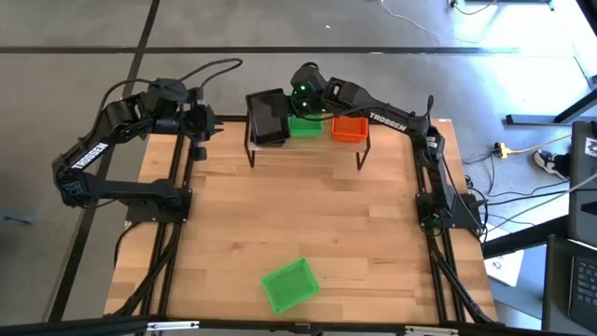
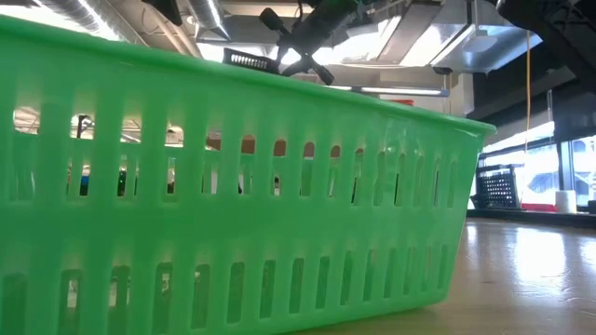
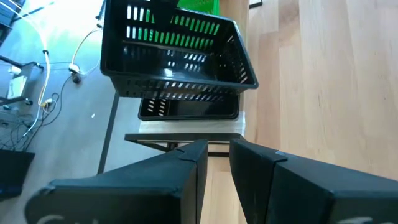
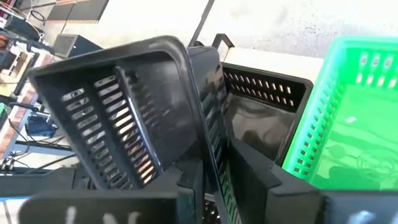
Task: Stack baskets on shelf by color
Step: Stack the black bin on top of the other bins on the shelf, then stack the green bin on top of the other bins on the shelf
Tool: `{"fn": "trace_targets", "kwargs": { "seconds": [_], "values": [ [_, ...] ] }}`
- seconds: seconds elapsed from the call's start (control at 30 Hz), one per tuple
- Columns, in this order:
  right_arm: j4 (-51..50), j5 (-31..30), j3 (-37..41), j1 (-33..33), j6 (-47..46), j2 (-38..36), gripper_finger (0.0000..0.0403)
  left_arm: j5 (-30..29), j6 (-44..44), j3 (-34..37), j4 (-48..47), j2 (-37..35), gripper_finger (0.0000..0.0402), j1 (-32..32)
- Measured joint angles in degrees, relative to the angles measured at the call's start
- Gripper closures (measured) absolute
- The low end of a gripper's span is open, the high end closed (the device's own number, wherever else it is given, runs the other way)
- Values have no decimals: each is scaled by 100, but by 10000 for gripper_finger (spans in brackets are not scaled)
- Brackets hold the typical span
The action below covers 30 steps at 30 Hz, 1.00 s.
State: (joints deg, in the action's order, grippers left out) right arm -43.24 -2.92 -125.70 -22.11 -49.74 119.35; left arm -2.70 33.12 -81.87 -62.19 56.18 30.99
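Note:
The shelf (image 1: pixel 308 149) stands at the table's far edge. On its left end a black basket (image 1: pixel 268 114) sits tilted over another black basket (image 3: pixel 186 109). A green basket (image 1: pixel 305 127) rests mid-shelf and an orange basket (image 1: pixel 350 128) on the right end. A further green basket (image 1: pixel 290 285) lies on the table near its near edge and fills the low view (image 2: pixel 223 186). My right gripper (image 1: pixel 297 101) reaches over the shelf and is shut on the upper black basket (image 4: pixel 124 106). My left gripper (image 1: pixel 207 126) waits left of the shelf, fingers (image 3: pixel 217 155) narrowly open and touching nothing. My right gripper (image 4: pixel 214 177) holds the upper black basket by its side wall (image 4: pixel 208 149) next to the green basket (image 4: pixel 354 112). One finger is inside the basket and one outside, coming from above. The basket hangs tilted, above the lower black basket (image 4: pixel 261 118).
The table's middle is bare wood between the shelf and the green basket near the near edge. Both arms' bases stand along the left and right table edges. Cables and floor lie beyond the shelf.

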Motion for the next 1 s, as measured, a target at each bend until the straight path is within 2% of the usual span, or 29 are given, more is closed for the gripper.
{"fn": "trace_targets", "kwargs": {
  "seconds": [0.37,0.7,1.0],
  "values": [
    [-20,2,-1,0,74,0,360,0,2,0,0,0,342,2],
    [-39,-179,-3,2,68,0,313,-1,3,0,0,-1,342,2],
    [475,-310,-3,0,34,-4,308,-2,4,0,0,0,342,2]
  ]
}}
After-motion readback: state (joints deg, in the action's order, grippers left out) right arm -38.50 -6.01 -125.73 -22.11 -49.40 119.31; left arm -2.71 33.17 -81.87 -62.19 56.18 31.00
